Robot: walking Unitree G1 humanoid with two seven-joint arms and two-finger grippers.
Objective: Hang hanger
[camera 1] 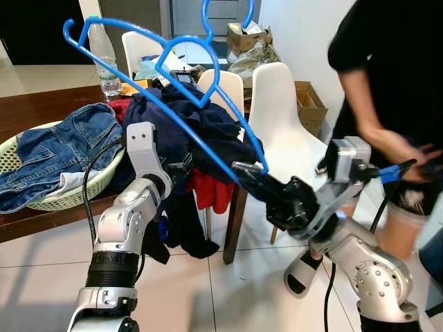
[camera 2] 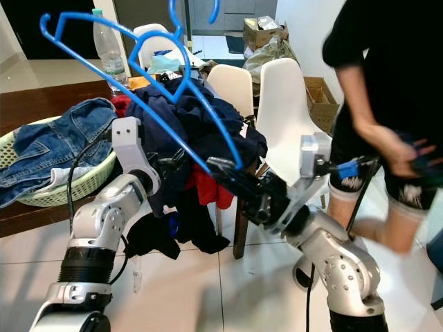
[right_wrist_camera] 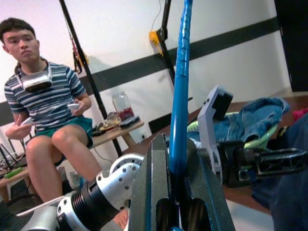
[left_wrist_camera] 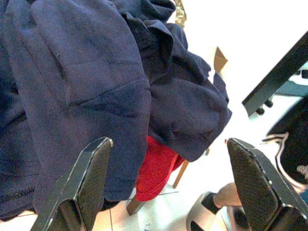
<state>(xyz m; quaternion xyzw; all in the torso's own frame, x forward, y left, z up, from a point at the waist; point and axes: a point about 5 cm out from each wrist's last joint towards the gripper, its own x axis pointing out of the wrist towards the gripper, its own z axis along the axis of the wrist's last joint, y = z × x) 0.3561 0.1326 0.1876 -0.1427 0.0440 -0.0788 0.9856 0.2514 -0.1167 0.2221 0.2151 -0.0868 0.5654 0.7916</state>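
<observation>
A blue plastic hanger [camera 1: 173, 111] slants up and to the left over the table, its hook [camera 1: 228, 17] at the top of the picture. My right gripper [camera 1: 257, 181] is shut on the hanger's lower end; in the right wrist view the blue bar [right_wrist_camera: 180, 96] runs up from between the fingers [right_wrist_camera: 149, 192]. My left gripper [camera 1: 181, 164] is open beside a heap of dark blue clothing [camera 1: 201, 131] at the table's edge. The left wrist view has that dark blue garment [left_wrist_camera: 96, 86] and a red one [left_wrist_camera: 156, 168] just beyond the spread fingertips [left_wrist_camera: 91, 168].
A green basket [camera 1: 69, 194] with jeans [camera 1: 62, 145] sits on the brown table [camera 1: 34, 104], a water bottle [camera 1: 104, 59] behind it. White chairs [camera 1: 284, 117] stand past the table. A person in black [camera 1: 387, 83] stands close on the right. Another person [right_wrist_camera: 43, 106] sits behind.
</observation>
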